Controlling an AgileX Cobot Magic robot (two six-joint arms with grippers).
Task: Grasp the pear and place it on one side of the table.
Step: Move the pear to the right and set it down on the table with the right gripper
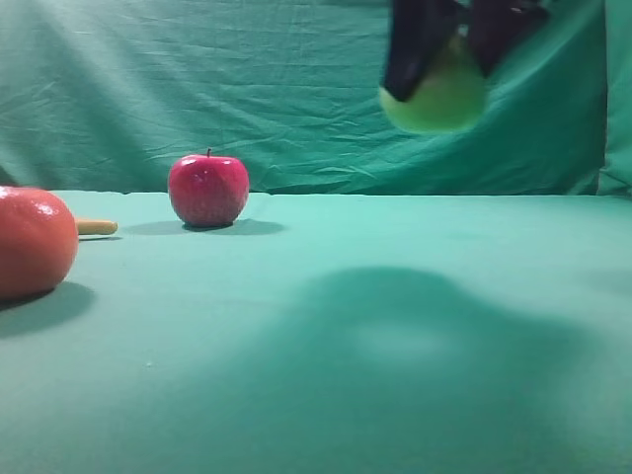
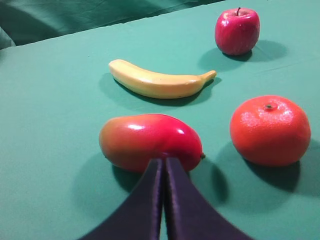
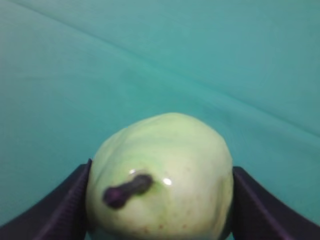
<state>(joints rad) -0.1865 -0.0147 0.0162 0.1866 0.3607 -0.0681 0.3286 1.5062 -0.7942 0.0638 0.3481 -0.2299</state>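
A: Where's the pear [image 1: 442, 99]?
B: High above the desk [image 1: 395, 336], clamped in the right tool [image 1: 449, 54].
A: What's around?
B: The apple [image 1: 207, 190], orange fruit [image 1: 32, 242], banana [image 2: 157, 82] and mango [image 2: 150, 141] sit far left. The left tool [image 2: 163, 165] is pressed together near the mango.
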